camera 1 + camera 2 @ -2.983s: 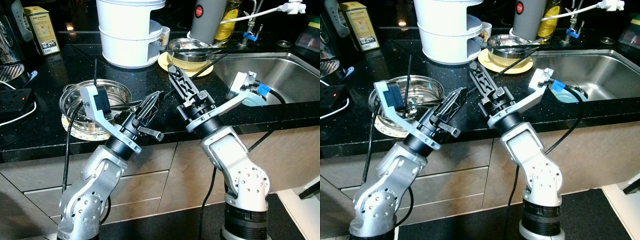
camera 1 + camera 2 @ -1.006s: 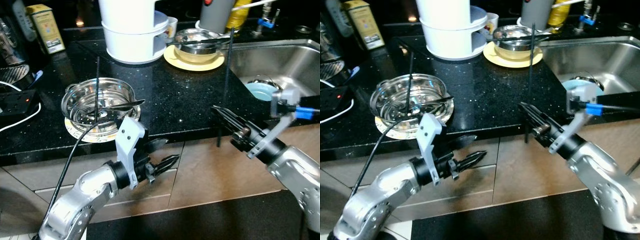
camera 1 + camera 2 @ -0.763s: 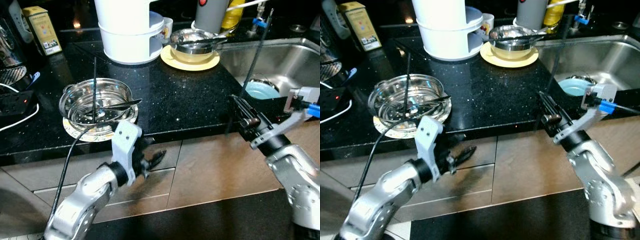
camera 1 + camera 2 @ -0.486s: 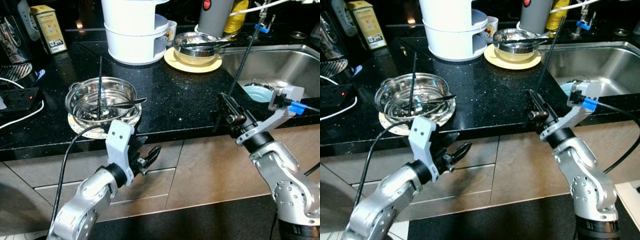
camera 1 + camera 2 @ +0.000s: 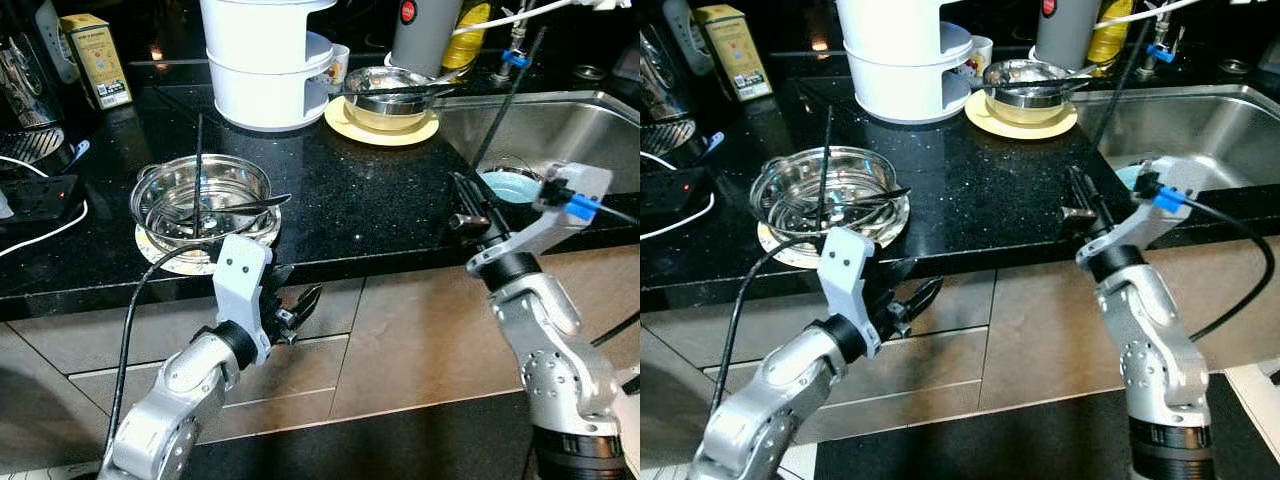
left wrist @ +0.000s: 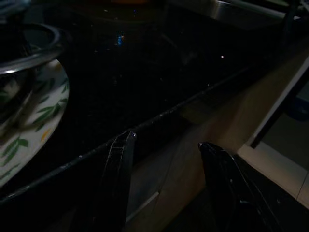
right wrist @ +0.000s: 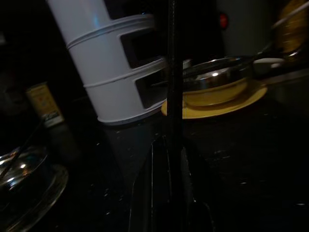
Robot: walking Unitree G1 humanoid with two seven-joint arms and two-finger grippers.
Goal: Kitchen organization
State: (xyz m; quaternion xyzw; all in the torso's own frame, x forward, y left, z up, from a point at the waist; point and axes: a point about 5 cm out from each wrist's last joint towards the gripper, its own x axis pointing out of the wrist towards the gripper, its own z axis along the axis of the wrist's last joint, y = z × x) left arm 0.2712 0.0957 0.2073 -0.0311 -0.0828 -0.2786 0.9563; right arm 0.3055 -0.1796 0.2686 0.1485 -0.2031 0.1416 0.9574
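A steel bowl (image 5: 200, 200) sits on a leaf-patterned plate (image 6: 29, 125) near the counter's front edge. It holds cutlery and an upright thin black stick (image 5: 198, 165). My left gripper (image 5: 295, 308) hangs open and empty just below the counter edge, in front of the drawers. My right gripper (image 5: 470, 205) is at the counter's front edge by the sink. It is shut on a second thin black stick (image 5: 510, 100), which slants up and away over the sink; in the right wrist view this stick (image 7: 173, 87) rises between the shut fingers.
A white stacked container (image 5: 265, 60) stands at the back. Beside it is a steel bowl on a yellow plate (image 5: 385, 95). The sink (image 5: 560, 130) holds a blue bowl (image 5: 510, 185). A power strip (image 5: 40, 190) and a cable lie at the left.
Both arms have come down from over the counter to its front edge. The right gripper keeps the stick, which now leans toward the sink. The left gripper sits slightly lower.
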